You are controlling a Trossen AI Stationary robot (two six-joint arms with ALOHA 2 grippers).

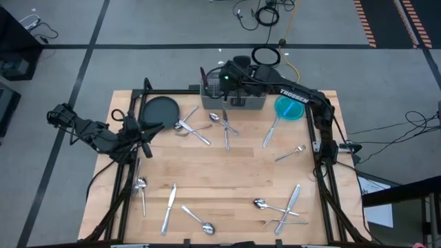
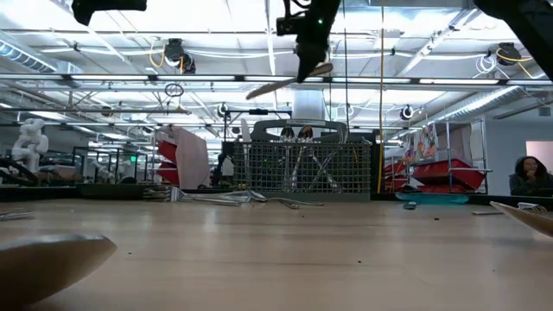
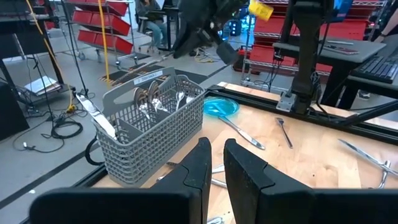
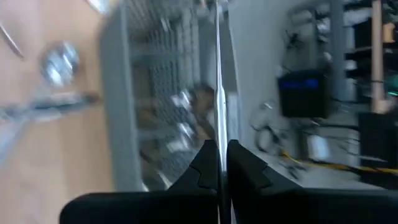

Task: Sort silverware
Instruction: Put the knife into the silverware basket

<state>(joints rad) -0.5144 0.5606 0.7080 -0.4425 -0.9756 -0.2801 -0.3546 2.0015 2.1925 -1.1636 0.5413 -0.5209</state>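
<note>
The silverware lies scattered on the wooden table: a crossed cluster (image 1: 207, 127) near the caddy, more pieces (image 1: 282, 207) by the near edge, and several spoons (image 3: 152, 99) standing in the caddy. The grey mesh caddy (image 1: 238, 102) stands at the table's far edge. My right gripper (image 1: 222, 79) hovers above the caddy's middle, shut on a knife (image 2: 285, 84). My left gripper (image 1: 141, 136) waits at the left edge beside the dark plate (image 1: 160, 110), its fingers (image 3: 202, 165) a narrow gap apart and holding nothing. My right gripper (image 4: 222, 152) pinches the knife between its two fingers, coming from above. In the wrist view the knife shows edge-on (image 4: 218, 93), running forward out of the fingertips. It is lifted clear above the caddy (image 2: 302, 168), lying slanted and nearly level.
A blue round dish (image 1: 291, 108) sits to the right of the caddy, with a knife lying on it. Black frame rails (image 1: 324, 158) run along the table's left and right edges. Bare wood (image 1: 227, 172) lies in the middle of the table. A person (image 2: 529, 177) sits in the room beyond.
</note>
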